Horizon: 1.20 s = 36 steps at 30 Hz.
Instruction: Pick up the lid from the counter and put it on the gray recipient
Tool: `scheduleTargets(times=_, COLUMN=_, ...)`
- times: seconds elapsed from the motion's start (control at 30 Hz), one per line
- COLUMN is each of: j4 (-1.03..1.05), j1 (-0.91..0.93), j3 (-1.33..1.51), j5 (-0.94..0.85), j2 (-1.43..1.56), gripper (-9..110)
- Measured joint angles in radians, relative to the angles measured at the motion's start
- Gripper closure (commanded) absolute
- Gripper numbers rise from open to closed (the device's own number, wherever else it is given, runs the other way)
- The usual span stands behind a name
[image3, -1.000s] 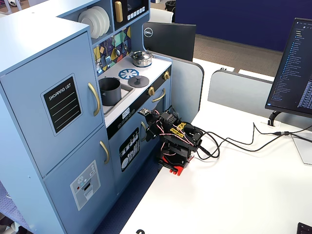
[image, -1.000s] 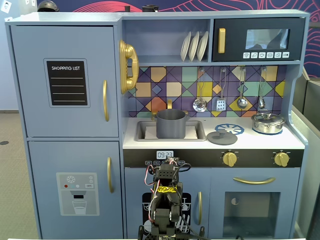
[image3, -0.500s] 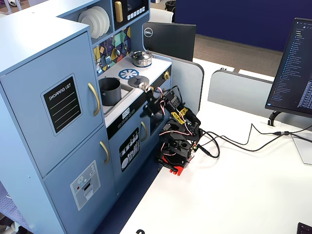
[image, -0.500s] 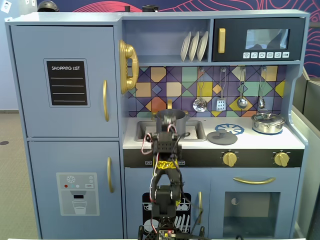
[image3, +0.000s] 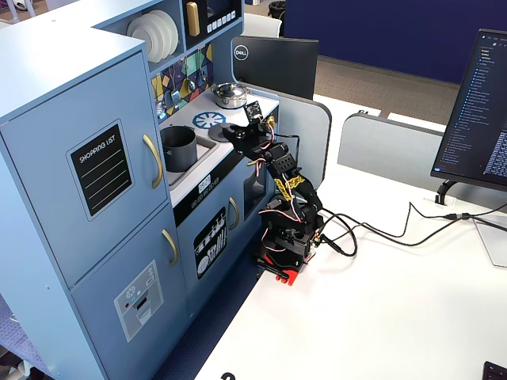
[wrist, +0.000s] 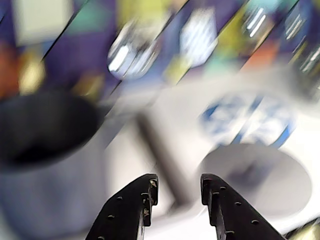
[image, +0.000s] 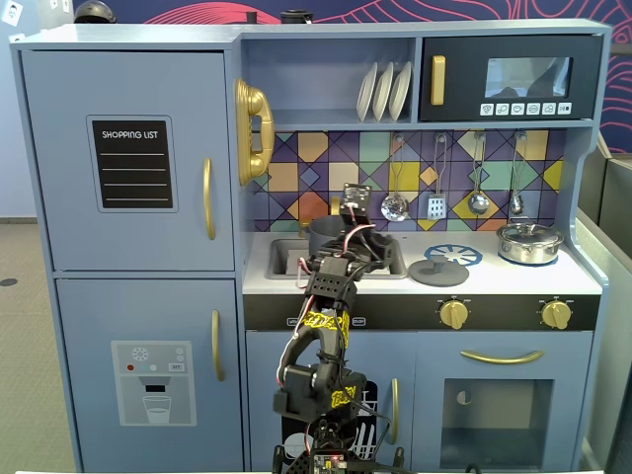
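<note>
Both fixed views are bright, evenly lit and sharp, with soft shadows and no strong glare. The wrist view is heavily smeared by motion blur: the gray recipient (wrist: 47, 150), the lid (wrist: 260, 182) and the tiled backsplash (wrist: 150, 45) are streaked and soft, while the near dark jaws stay fairly crisp.

In a fixed view, the lid (image: 438, 270) lies on the counter (image: 494, 278), right of the gray recipient (image: 324, 235).

"SHOPPING LIST" heads the black board (image: 132, 163) on the fridge door; "DELL" marks the monitor back (image3: 273, 66)
</note>
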Motion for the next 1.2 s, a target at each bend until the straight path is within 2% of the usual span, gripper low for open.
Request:
scheduleTargets(times=0.3, j4=-0.247, j1=0.114, j3=0.104, j5=-0.025, j2=-0.133, gripper=101)
scheduleTargets(times=0.47, j4=-0.385, j1=0.152, j3=0.150, j5=-0.005, j2=-0.204, gripper=88)
scheduleTargets(times=0.6, j4=-0.419, j1=0.201, j3=0.170, j5=0.021, j2=-0.225, gripper=76)
scheduleTargets(times=0.73, j4=-0.459, j1=0.224, j3=0.172, j5=0.031, j2=-0.268, gripper=72)
scheduleTargets(times=1.2, j4=-0.749, j1=0.173, j3=0.164, j5=0.002, j2=-0.580, gripper=75)
